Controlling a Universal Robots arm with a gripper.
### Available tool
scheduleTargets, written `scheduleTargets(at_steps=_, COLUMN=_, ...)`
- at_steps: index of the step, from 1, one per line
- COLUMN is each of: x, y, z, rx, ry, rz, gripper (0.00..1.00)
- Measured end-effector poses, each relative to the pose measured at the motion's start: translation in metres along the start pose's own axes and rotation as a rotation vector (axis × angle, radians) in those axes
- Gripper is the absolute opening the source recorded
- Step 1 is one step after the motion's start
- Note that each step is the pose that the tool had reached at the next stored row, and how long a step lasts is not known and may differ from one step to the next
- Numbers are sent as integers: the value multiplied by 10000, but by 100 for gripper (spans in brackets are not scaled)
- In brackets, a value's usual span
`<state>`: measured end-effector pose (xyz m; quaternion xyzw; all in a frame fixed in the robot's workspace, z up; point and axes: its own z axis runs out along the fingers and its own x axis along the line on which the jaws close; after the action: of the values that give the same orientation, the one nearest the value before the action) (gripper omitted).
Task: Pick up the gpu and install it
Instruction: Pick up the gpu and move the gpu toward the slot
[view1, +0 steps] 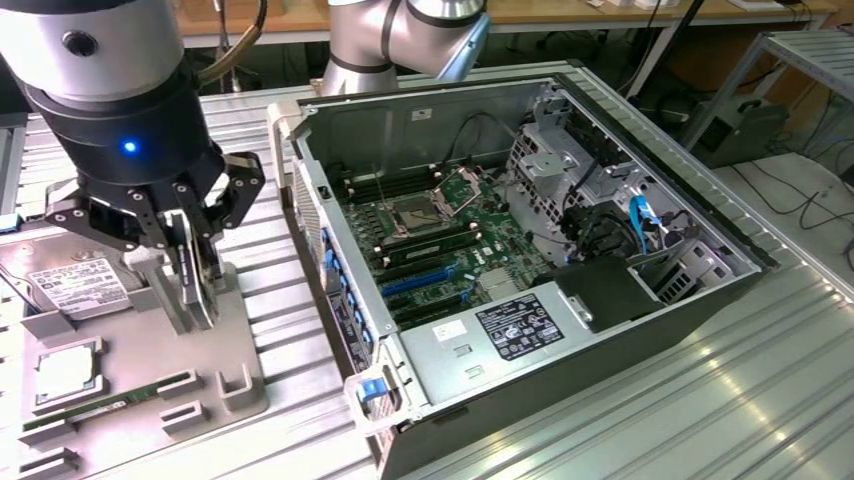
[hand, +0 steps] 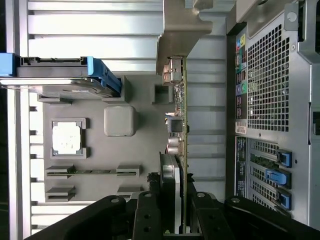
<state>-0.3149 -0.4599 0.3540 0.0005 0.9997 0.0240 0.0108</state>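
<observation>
A ribbed metal tabletop gleams around me, with a wooden bench and floor cables beyond.

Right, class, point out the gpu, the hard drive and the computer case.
gpu (hand: 167, 172), wrist view, on its black cooler side.
hard drive (view1: 70, 282), exterior view, on its white label.
computer case (view1: 380, 115), exterior view, on its grey inner wall.

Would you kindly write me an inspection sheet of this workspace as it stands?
Surface: ribbed metal table, grey tray on it.
Job's things: graphics card upright in the tray; open computer case beside it.
Clutter: hard drive, processor chip, memory stick in the tray.
Hand: shut on the graphics card.
Cables: blue cables inside the case; black cables on the floor.
Surroundings: wooden bench, metal rack.
</observation>
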Motion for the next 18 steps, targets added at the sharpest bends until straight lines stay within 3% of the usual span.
scheduleTargets(at_steps=18, x=-6, y=14, z=-286, rx=-34, ry=0, rz=1, gripper=28)
